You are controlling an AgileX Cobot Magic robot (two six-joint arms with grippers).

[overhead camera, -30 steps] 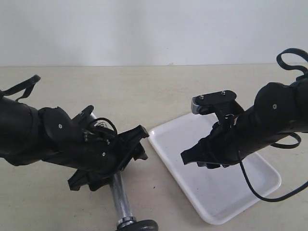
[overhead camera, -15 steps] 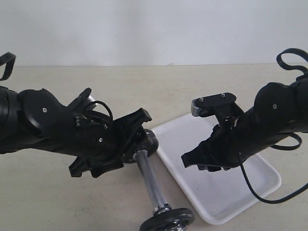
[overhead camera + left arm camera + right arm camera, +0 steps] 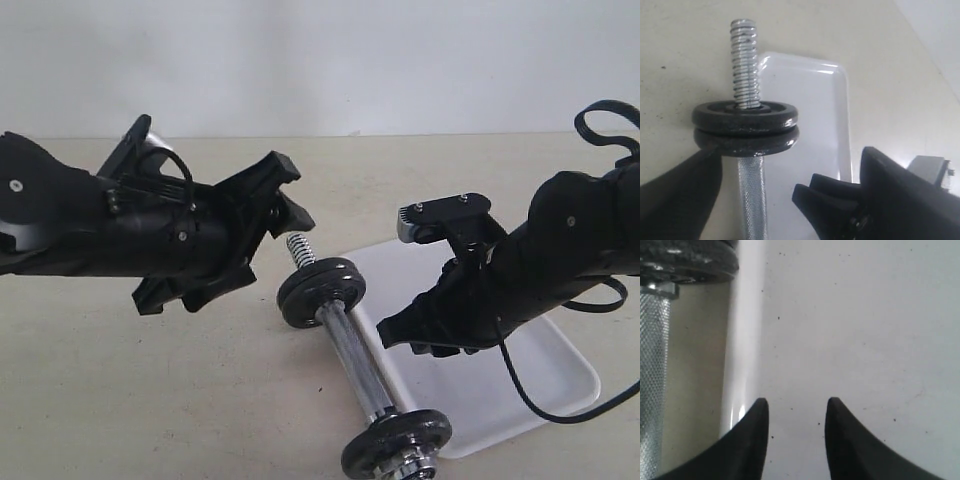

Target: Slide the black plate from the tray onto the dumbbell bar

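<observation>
left gripper: wide apart, empty | right gripper: part-spread, empty, over tray

White tray; chrome dumbbell bar, knurled middle, black discs; tabletop seemingly beige.

We see a plain, pale grey-white wall behind a beige, matte tabletop, and the two meet in a straight horizontal line. We find the light soft and even, with faint, blurred shadows on the tabletop, whose surface carries a few tiny dark specks
</observation>
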